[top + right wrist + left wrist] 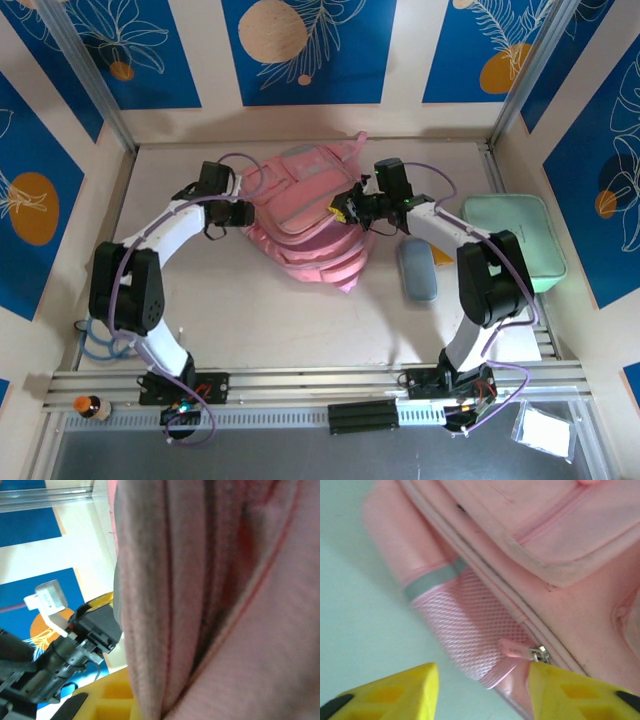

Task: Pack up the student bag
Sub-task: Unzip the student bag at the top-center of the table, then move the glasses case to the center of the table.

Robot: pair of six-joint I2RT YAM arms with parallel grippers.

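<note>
Our two arms both reach forward and bend in toward the middle, like a hug. Our left arm (150, 235) curves in from the left side. Our left gripper (247, 214) points to the right, with its yellow fingers (395, 692) apart and nothing between them. Our right arm (470, 250) curves in from the right side. Our right gripper (342, 208) points left, pinched tight on the student bag (300, 220)
</note>
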